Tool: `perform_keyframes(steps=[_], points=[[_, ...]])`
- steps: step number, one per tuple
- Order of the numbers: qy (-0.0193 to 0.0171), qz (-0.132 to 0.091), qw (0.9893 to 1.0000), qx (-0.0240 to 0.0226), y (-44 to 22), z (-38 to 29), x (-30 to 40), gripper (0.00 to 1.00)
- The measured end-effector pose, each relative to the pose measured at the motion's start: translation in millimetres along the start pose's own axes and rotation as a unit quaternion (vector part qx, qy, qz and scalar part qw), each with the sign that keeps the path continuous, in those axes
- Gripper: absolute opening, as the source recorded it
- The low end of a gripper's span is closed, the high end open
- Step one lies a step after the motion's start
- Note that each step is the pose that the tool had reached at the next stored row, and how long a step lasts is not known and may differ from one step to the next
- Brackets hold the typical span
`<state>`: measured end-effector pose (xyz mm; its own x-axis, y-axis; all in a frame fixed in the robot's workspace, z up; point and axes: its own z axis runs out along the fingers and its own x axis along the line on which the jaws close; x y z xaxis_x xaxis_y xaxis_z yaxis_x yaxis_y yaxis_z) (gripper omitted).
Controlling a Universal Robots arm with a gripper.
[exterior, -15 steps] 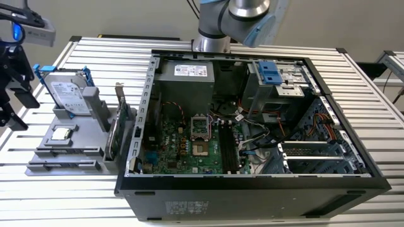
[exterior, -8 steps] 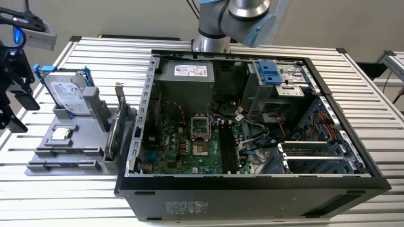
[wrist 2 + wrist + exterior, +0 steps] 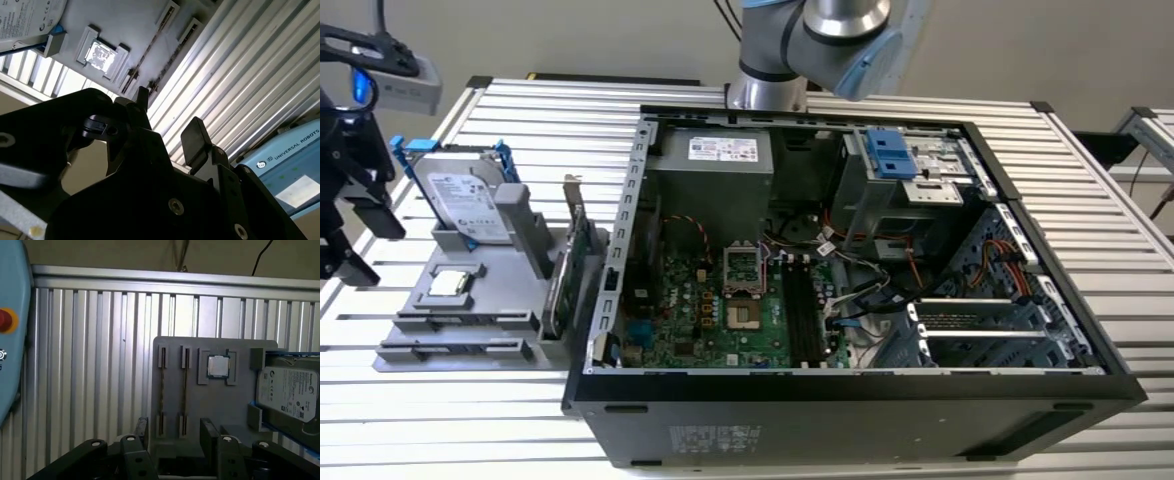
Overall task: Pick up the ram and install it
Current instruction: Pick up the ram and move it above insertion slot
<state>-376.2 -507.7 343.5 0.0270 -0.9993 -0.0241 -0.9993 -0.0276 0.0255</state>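
Observation:
Two thin ram sticks (image 3: 162, 390) (image 3: 184, 390) stand on edge in the slots of a grey holder tray (image 3: 210, 405); one ram stick (image 3: 150, 47) also shows in the second wrist view. My gripper (image 3: 175, 432) hovers above the tray's near end, open, with nothing between its black fingers (image 3: 207, 427). In the second wrist view the gripper (image 3: 167, 120) is likewise open over the ribbed table. In the exterior view the gripper (image 3: 360, 240) hangs at the far left, beside the tray (image 3: 454, 330). The motherboard's black memory slots (image 3: 801, 310) lie inside the open computer case (image 3: 854, 385).
On the tray also sit a processor chip (image 3: 218, 366), a silver hard drive with blue rails (image 3: 460, 195) and a green expansion card (image 3: 574, 260) standing upright. The arm's base (image 3: 814, 40) stands behind the case. A blue control unit (image 3: 10, 340) lies on the ribbed metal table.

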Motion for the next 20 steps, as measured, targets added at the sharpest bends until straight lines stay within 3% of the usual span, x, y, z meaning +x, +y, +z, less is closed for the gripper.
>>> perform_keyframes(steps=[20], points=[[0.0019,0.004,1.0000,-0.0014,-0.5,16.6,1.6,1.00]])
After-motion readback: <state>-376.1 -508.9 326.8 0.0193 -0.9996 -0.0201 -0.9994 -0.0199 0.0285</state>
